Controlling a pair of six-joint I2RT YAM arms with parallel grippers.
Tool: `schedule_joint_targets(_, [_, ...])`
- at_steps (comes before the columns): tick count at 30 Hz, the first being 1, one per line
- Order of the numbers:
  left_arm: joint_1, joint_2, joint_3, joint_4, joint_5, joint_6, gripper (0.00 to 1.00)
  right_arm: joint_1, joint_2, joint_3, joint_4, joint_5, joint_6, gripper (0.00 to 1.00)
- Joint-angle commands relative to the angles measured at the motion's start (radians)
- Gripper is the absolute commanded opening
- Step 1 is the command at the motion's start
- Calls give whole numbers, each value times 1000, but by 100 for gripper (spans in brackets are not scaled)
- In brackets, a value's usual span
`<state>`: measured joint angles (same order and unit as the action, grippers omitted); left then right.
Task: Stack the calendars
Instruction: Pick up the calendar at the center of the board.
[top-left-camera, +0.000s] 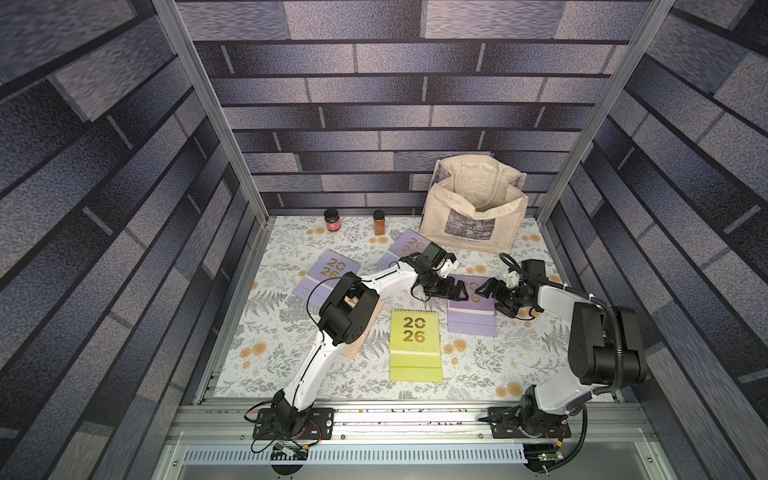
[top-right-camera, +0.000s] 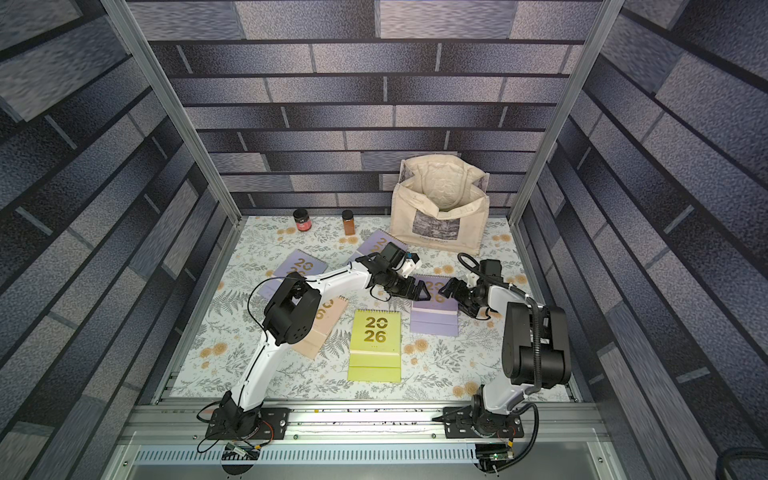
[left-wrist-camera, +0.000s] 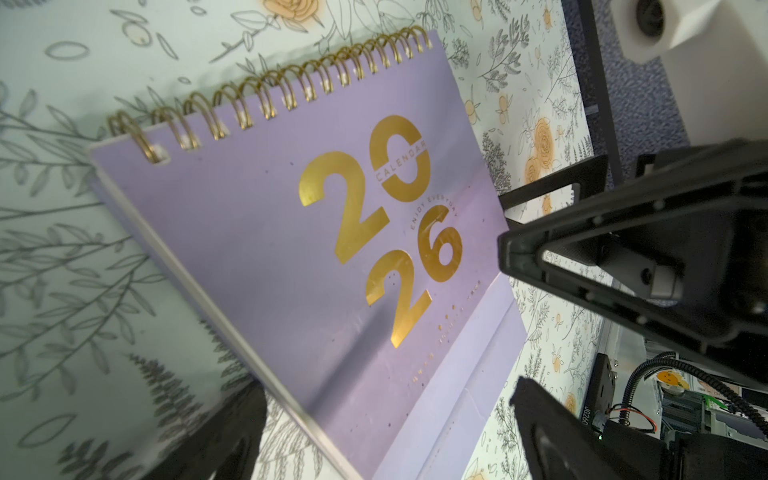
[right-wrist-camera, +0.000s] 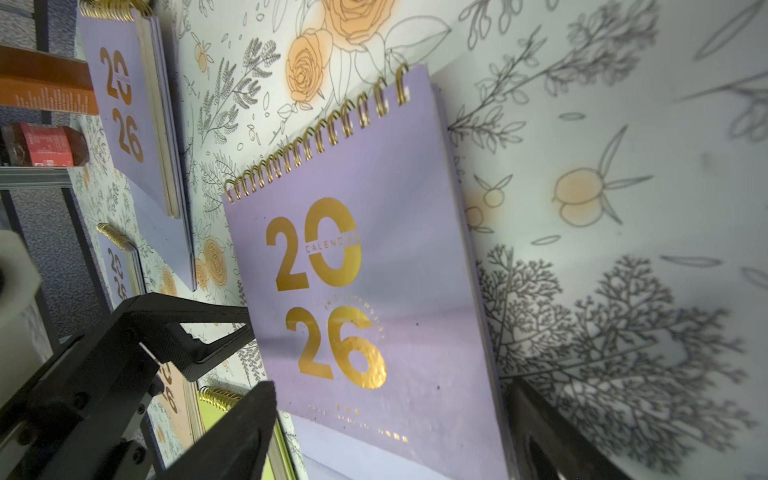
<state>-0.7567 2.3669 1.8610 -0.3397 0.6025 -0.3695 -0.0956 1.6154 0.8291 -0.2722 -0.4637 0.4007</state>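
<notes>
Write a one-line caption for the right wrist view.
Open right gripper poised over a lilac calendar lying flat on the floral table.

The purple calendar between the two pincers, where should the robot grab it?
Probably a long side edge, coming in low from the side: the lilac calendar lies flat, its sides are bare, and the gold spiral on the far edge is bumpy.

The lilac calendar reads "2026" and "CALENDAR"; the yellow-green calendar reads "2026".
</notes>
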Motion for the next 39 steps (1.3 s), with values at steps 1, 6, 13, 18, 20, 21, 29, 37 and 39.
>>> schedule_joint_targets(1, [3,46,-37,-43,3,-9,92,3,23,34,-45,32,-23,86])
schedule_joint_targets(6, [7,52,-36,-47,9,-9,79,2,56,28,-23,-39,-42,72])
schedule_joint_targets(13, [26,4,-109,94,102,-63,74,9,53,-11,44,-154,-34,56])
schedule_joint_targets(18, [30,5,-115,123,133,-66,74,10,21,-38,114,-218,-13,50])
schedule_joint_targets(20, [27,5,-116,127,137,-65,74,10,10,-42,134,-240,-5,49])
schedule_joint_targets(21, [27,5,-116,132,141,-65,74,11,3,-45,149,-253,1,50])
schedule_joint_targets(29, [22,-6,-117,176,175,-75,73,42,-50,-70,237,-326,25,48])
schedule_joint_targets(37, [25,-27,-122,187,171,-78,74,47,-73,-65,218,-290,25,26])
schedule_joint_targets(39, [31,-34,-129,194,167,-78,74,48,-76,-63,210,-290,24,19])
